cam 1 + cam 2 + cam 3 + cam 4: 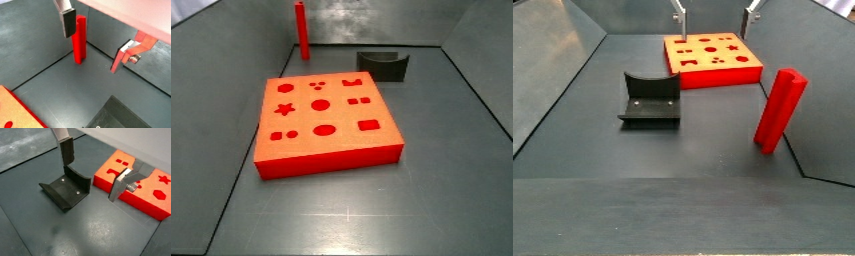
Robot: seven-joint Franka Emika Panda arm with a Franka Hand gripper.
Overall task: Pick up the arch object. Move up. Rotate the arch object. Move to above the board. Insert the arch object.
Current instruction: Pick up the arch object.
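Wrist views both put our tool [91, 180] high over the floor [100, 235] near the fixture [65, 191], the board and the red rod. Do we have anything in it?

No. Our two fingers [65, 150] stand wide apart, with nothing held between them, so the tool is spread and empty.

And the arch, where is it?

We can see it. Every dark shape we see in both side views is the fixture [385, 65], and the other upright thing is the red rod [779, 108], which is our piece.

So the pick-up is not yet done. How do we expect the arch to handle?

We judge it a long, stiff rod, light and unlikely to give under the pads. It is probably smooth, so it could twist if we pinch it off-centre.

Where do we take hold?

Across its two flat parallel faces, near the middle. We keep off the curved notch, where the pads would find little to bear on. We leave its lower end free to go into the board's recess [368, 125].
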